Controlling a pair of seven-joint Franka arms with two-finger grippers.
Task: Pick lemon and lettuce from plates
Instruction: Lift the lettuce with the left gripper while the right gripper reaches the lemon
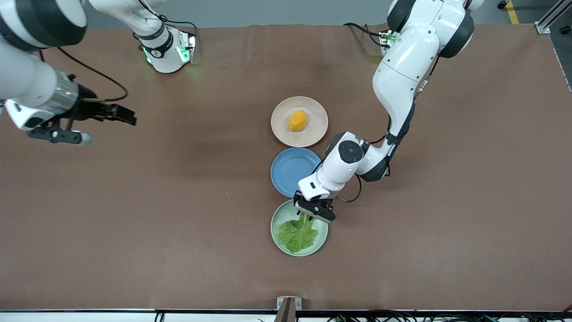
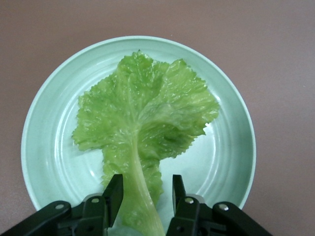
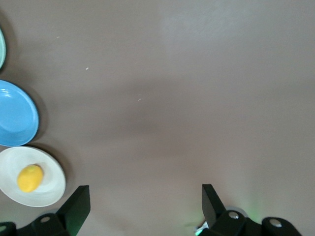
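While low over the pale green plate (image 1: 278,219), left pincer (image 2: 142,196) spread, one finger (image 2: 114,192) on each side of the lettuce (image 2: 145,115) stem, pads just beside the pale rib and not pressed onto it. Lettuce lying flat in that plate, crinkled blade spread across the middle, stem pointing toward the blue plate (image 1: 290,170). Three plates in a line down the middle of the tabletop (image 1: 447,223): beige-pink plate (image 1: 313,129) farthest from the front camera, blue one next, pale green one nearest, edges nearly touching. Lemon (image 1: 297,120) resting at the centre of the beige-pink plate, untouched. Right pincer (image 3: 142,201) moving fast in the air over bare tabletop toward the right arm's end, well apart from all three plates, fingers (image 3: 78,201) spread wide with nothing between them. In the right wrist view, lemon on its plate, blue plate and a sliver of the green rim all at the frame's edge.
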